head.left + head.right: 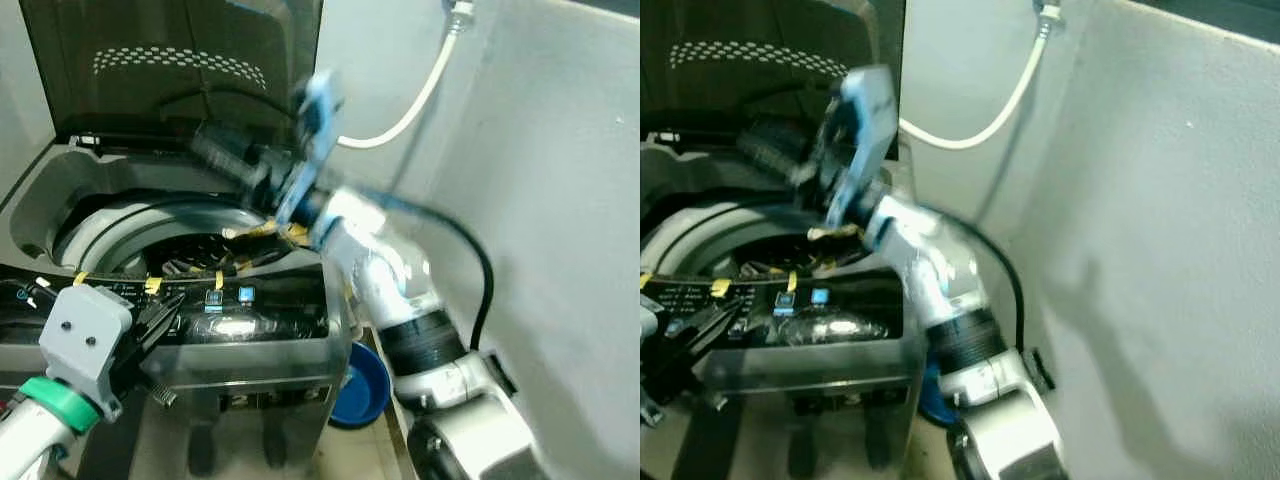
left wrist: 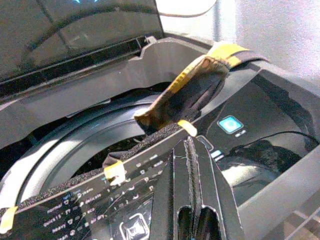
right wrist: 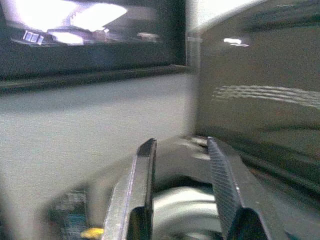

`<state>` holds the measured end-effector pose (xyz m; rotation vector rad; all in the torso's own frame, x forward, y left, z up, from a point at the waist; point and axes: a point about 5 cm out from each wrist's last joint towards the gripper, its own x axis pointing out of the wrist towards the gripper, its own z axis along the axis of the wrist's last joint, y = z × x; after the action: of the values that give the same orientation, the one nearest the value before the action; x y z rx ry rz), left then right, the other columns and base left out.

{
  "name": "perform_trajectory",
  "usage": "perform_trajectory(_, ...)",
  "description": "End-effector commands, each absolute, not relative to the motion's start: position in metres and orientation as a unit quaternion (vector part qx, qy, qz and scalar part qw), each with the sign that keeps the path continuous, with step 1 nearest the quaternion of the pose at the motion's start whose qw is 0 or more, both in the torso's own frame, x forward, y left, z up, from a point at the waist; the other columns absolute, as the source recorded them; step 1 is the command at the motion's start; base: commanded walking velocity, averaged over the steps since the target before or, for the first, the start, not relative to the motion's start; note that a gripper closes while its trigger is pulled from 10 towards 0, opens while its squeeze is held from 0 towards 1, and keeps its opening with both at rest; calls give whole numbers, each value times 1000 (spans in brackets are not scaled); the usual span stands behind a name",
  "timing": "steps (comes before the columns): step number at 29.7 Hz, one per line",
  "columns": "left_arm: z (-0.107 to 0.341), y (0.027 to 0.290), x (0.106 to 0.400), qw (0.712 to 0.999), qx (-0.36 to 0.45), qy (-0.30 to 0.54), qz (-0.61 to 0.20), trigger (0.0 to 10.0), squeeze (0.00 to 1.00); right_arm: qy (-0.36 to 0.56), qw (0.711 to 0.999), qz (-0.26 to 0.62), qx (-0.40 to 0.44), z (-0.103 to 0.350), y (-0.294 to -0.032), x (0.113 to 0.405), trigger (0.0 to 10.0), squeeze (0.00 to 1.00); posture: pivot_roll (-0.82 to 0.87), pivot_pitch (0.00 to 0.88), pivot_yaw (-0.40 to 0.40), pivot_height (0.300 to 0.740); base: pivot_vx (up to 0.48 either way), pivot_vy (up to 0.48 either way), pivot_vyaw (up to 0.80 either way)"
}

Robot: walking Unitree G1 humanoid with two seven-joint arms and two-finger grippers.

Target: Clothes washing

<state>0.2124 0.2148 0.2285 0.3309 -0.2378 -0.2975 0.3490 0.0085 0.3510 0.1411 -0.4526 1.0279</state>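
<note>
A top-loading washing machine point(image 1: 250, 345) stands before me with its dark lid point(image 1: 170, 60) raised. A dark cloth with yellow trim point(image 2: 192, 90) lies draped over the drum's rim by the black control panel point(image 2: 150, 200); more dark laundry sits in the drum point(image 1: 190, 250). My left gripper point(image 2: 190, 145) is shut with nothing in it, its tips resting at the control panel's front. My right gripper point(image 3: 180, 145), blurred, is held up over the drum near the lid point(image 1: 215, 148). It is open and holds nothing.
A grey wall point(image 1: 560, 200) runs close along the right, with a white hose point(image 1: 415, 100) hanging against it. A blue basin point(image 1: 360, 385) sits on the floor between the machine and the wall. My right arm's black cable point(image 1: 480, 260) loops beside the wall.
</note>
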Motion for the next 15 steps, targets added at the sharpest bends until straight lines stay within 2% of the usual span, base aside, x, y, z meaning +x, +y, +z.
perform_trajectory(1, 225, 216, 211, 970, 164, -112, -142, 10000, 0, -150, 863, 482, 15, 315, -17, 363, 10000, 1000, 105, 52, -74, 740, 0, 0, 0)
perform_trajectory(3, 224, 216, 211, 970, 163, -112, -141, 10000, 0, -113, 851, 512, -9, 299, -39, 358, 10000, 1000, 103, 56, -76, 740, 0, 0, 0)
perform_trajectory(4, 224, 216, 211, 970, 163, -112, -141, 10000, 0, -113, 851, 512, -9, 299, -39, 358, 10000, 1000, 103, 56, -76, 740, 0, 0, 0)
perform_trajectory(5, 224, 217, 210, 970, 162, -111, -140, 10000, 0, -98, 835, 539, -47, 289, -52, 349, 10000, 1000, 97, 59, -72, 740, 0, 0, 0)
perform_trajectory(10, 222, 217, 211, 970, 160, -107, -146, 10000, 0, -52, 802, 584, -110, 276, -77, 326, 10000, 1000, 79, 62, -54, 740, 0, 0, 0)
perform_trajectory(15, 222, 214, 216, 969, 158, -108, -153, 10000, 0, -40, 810, 570, -131, 276, -87, 326, 10000, 1000, 73, 65, -43, 740, 0, 0, 0)
